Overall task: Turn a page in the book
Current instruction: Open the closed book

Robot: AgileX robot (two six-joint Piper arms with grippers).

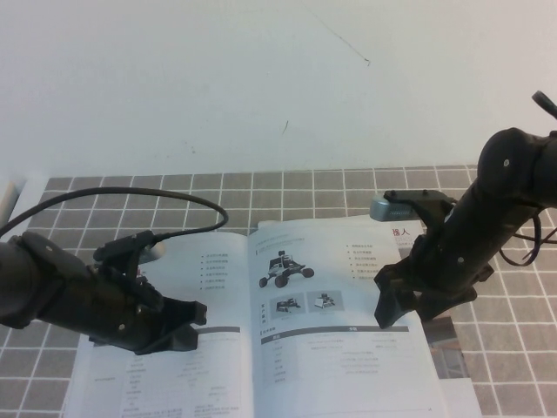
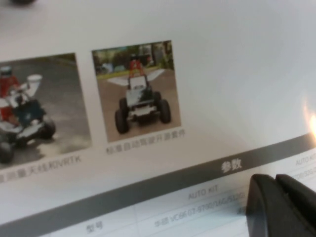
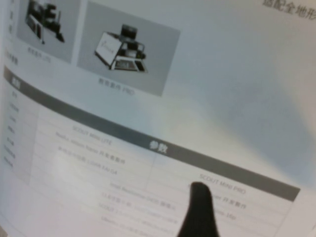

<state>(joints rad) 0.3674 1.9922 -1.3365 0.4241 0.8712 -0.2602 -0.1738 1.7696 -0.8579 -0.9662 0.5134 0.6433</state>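
We've got the book [image 1: 261, 348] lying open on the tiled bench [image 1: 305, 187], spine running away from us approx. down the middle of the high view.

The page [image 1: 339, 322] to turn is the right-hand leaf, w/ the rover photo, thumbnails and grey bar. Its long axis runs parallel to the spine; its free edge lies on the right side, under the right arm.

Right tool [image 1: 402, 305] sits over that leaf's outer part, tips pointing down at the paper near the grey bar. In the right wrist view one dark fingertip [image 3: 197, 207] shows against the table text; whether it touches the sheet we can't tell. It's wide open, though only the one tip shows there.

Left tool [image 1: 187, 318] rests low over the left-hand leaf, near the spine, pointing toward it. The left wrist view shows its fingers [image 2: 281, 207] close together, narrow, holding nothing, right at the paper by the grey bar.

Our read: right arm is the nearer one to the free edge, so the lift prob. falls to it. The leaf then has to swing leftward about the spine, and the left tool sits in that landing zone.
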